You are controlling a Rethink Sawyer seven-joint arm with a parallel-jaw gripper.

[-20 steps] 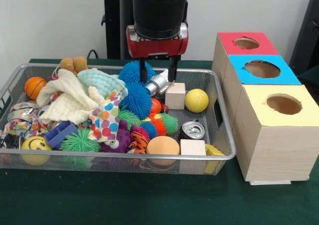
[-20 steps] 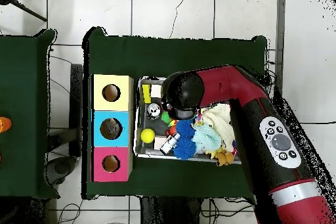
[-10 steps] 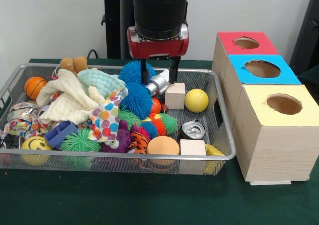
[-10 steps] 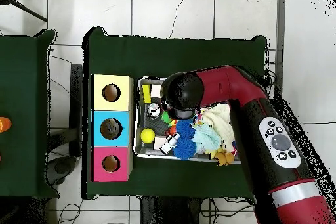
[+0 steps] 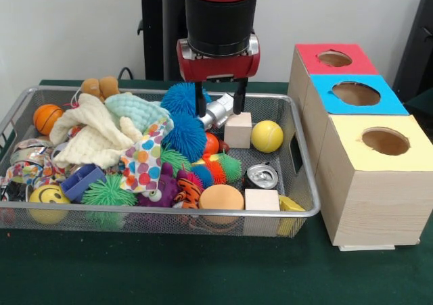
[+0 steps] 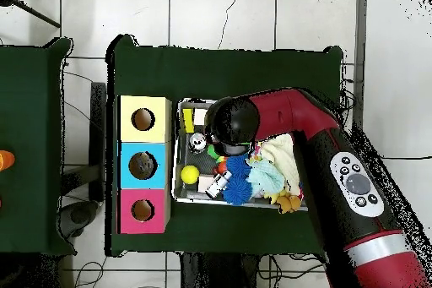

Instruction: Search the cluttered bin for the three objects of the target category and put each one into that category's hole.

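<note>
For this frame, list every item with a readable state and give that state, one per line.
gripper: open, empty, fingers above the bin, nearer the front than the silver cylinder
silver cylinder: lying tilted in the bin, not gripped
crushed can: dented, lying in the bin
red hole: open
blue hole: open
yellow hole: open
wire bin: full of clutter

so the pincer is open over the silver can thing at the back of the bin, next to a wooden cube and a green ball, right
Nearly. The ball beside the wooden cube is yellow, not green, as the front view shows. The pincer is open, but not over the silver can at the back of the bin: its fingers are nearer the front.
</note>
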